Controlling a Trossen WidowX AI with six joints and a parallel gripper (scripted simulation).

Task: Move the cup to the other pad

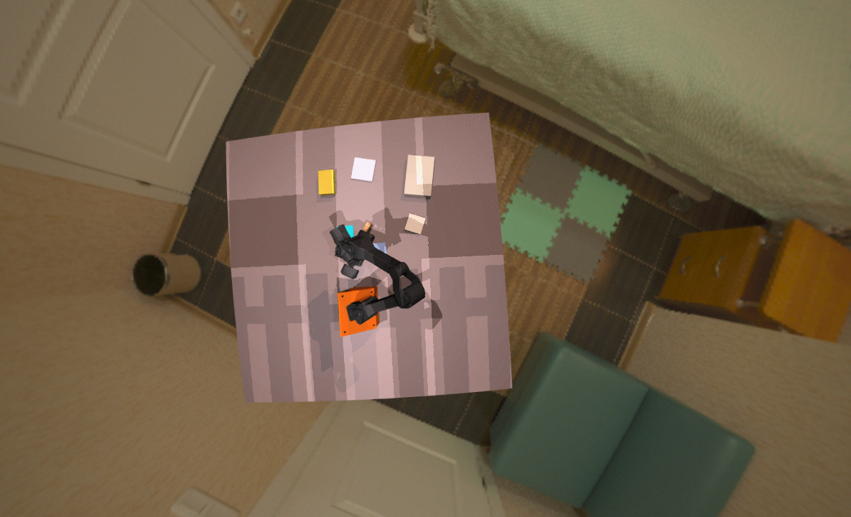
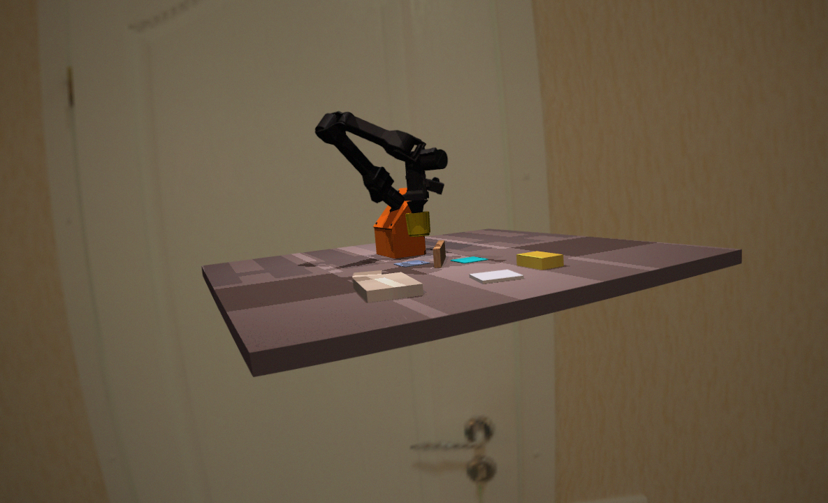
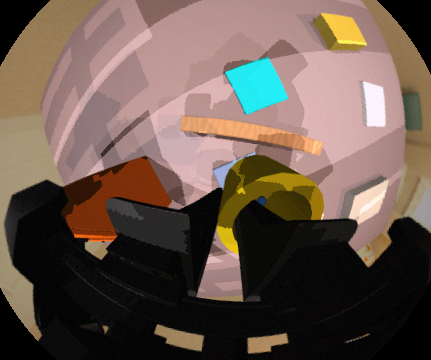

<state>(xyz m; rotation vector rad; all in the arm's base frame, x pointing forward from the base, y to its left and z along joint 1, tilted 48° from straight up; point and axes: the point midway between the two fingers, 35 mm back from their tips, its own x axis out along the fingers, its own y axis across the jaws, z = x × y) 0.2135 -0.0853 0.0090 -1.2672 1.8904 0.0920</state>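
My gripper (image 3: 229, 194) (image 2: 416, 207) (image 1: 350, 244) is shut on the rim of a yellow cup (image 3: 271, 188) (image 2: 418, 223) and holds it upright, clear above the table. A blue marble shows inside the cup in the wrist view. A light blue pad (image 3: 230, 171) (image 2: 411, 263) (image 1: 382, 247) lies on the table under the cup. A cyan pad (image 3: 257, 86) (image 2: 468, 259) (image 1: 349, 230) lies beyond a low wooden bar (image 3: 251, 134) (image 2: 438, 253) (image 1: 366, 225) that stands between the two pads. In the top view the arm hides the cup.
The arm's orange base (image 1: 351, 319) (image 2: 395, 239) (image 3: 118, 196) stands behind the pads. A yellow block (image 1: 326, 182) (image 2: 539, 260) (image 3: 339, 31), a flat white tile (image 1: 363, 169) (image 2: 496, 275) (image 3: 374, 104), a beige box (image 1: 419, 174) (image 2: 387, 286) and a small beige block (image 1: 414, 223) lie further out.
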